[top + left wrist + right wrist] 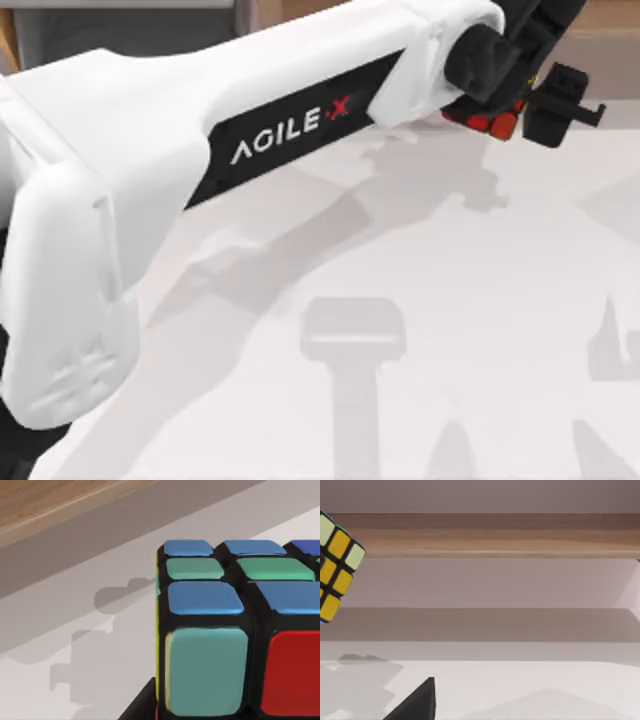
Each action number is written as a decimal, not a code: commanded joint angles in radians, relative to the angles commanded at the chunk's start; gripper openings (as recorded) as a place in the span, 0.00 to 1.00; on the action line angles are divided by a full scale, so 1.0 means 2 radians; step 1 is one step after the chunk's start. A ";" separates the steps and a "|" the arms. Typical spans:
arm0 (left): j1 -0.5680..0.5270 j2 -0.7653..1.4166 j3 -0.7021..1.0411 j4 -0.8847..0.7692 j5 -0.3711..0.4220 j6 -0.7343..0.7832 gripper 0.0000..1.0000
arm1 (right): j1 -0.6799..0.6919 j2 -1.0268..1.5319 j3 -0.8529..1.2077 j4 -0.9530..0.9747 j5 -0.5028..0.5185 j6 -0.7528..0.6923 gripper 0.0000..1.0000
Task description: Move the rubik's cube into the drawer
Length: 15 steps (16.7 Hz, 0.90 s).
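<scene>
The rubik's cube (490, 123) shows as a strip of red stickers under my left gripper (522, 104) at the table's far right. That gripper is shut on it. In the left wrist view the cube (225, 630) is very close, with blue, green and red stickers, and its shadow falls on the table below. The right wrist view has the cube (335, 570) in the air, yellow face showing, in front of a light-wood band (495, 535). I cannot tell whether that band belongs to the drawer.
My left arm's white link (200, 150) stretches from the near left across to the far right. A light-wood strip (605, 40) runs along the far edge. The white tabletop (420, 300) carries only arm shadows. One dark fingertip (417, 702) of my right gripper shows low over the table.
</scene>
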 joint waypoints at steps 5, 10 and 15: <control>0.094 0.006 0.087 -0.250 0.056 0.009 0.00 | 0.000 0.000 0.000 0.000 0.000 0.000 1.00; 0.259 0.029 0.196 -0.426 0.090 0.066 0.00 | 0.000 0.000 0.000 0.000 0.000 0.000 1.00; 0.429 0.075 0.302 -0.513 0.112 0.148 0.00 | 0.000 0.000 0.000 0.000 0.000 0.000 1.00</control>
